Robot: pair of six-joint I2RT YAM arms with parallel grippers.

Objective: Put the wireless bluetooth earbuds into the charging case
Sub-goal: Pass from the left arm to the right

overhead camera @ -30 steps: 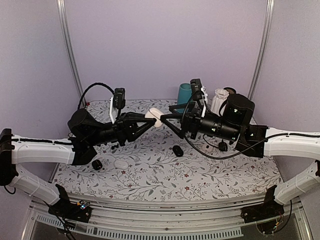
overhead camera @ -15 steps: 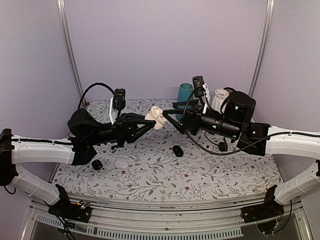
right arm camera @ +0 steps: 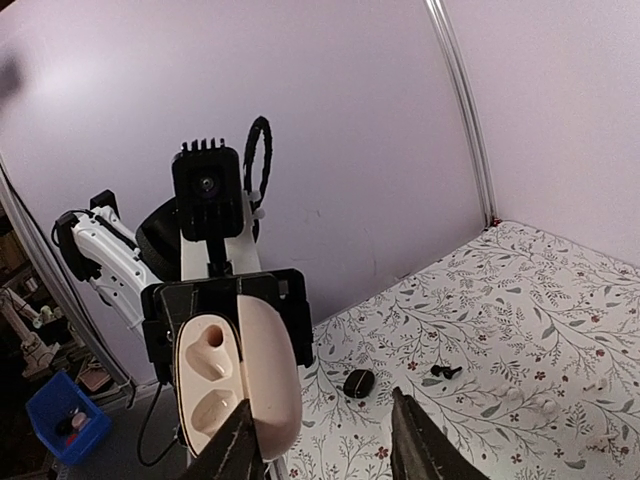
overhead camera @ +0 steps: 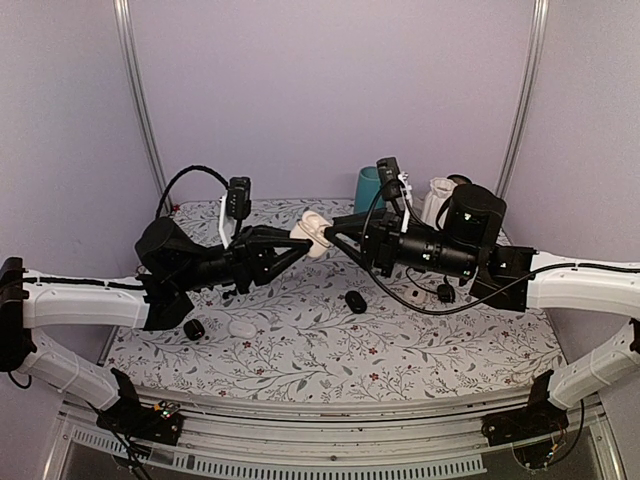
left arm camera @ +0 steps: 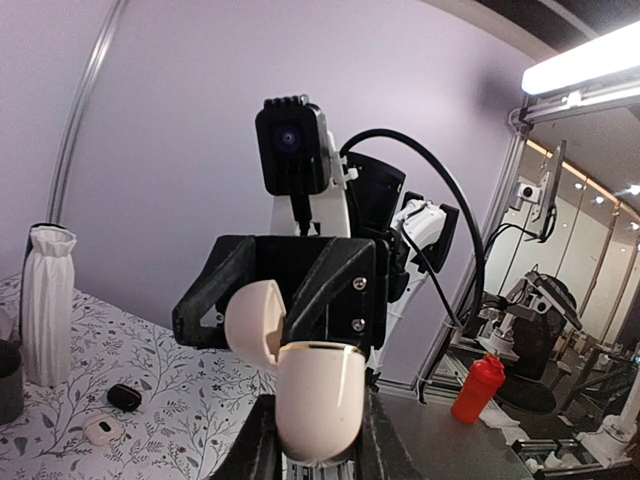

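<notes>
The right gripper (overhead camera: pixel 326 232), jaws narrowed but apart, now straddles the lid of the empty case (overhead camera: pixel 312 237) clamped by the left gripper (overhead camera: pixel 299 244).

Two arms (overhead camera: pixel 80 300) (overhead camera: pixel 580 285), one cream case (overhead camera: pixel 311 234)

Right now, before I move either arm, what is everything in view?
table: one, white floral print, under everything
case: one, cream, open, recesses empty, held aloft at centre
earbuds: tiny, black, count unclear, on the table's left part
black ovals: three, black, centre, left and right
white pebbles: two, white, one left, one right
cup: one, teal, rear
vase: one, white, rear right
pot: one, dark, behind the vase
bottle: one, red, off the table
bin: one, blue, off the table
left pincer: one, black, shut on the case
right pincer: one, black, open, fingers flanking the lid
</notes>
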